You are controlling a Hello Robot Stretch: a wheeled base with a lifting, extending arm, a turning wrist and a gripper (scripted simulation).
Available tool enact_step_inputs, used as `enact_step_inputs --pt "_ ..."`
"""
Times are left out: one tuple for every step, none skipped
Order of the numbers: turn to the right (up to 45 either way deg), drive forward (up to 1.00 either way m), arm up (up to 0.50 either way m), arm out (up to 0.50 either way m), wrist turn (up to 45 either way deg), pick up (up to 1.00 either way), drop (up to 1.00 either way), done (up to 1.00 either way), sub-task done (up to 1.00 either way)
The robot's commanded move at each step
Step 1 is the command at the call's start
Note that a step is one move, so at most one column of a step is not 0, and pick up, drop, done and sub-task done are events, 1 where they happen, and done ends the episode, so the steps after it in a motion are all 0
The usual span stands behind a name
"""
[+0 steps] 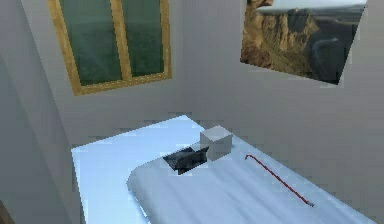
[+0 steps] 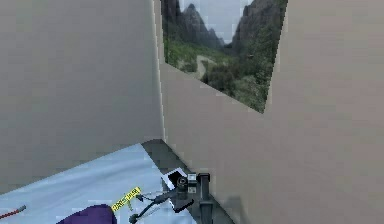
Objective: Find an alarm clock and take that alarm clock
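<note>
Your best bet for the alarm clock is the small grey box (image 1: 215, 140) on the bed (image 1: 105, 165), middle of the forward view, just beside a dark flat thing (image 1: 184, 160). It's too blobby to be sure. The gripper (image 2: 152, 207) is low in the arm side view over the bed's edge with a yellow strip (image 2: 127, 197) near it, so you can't tell if it holds anything. My judgement: the box lies toward the robot's front from the gripper, so turn first.

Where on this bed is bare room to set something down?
Free: the pale sheet left of the grey box and dark item; the grey cover left of the red rod. Crowded: around the tool, by the yellow tag and purple object.
</note>
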Motion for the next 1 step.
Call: enact_step_inputs --pt "0.0 0.0 0.0 0.0 45.0 0.0 0.0 0.0 0.0"
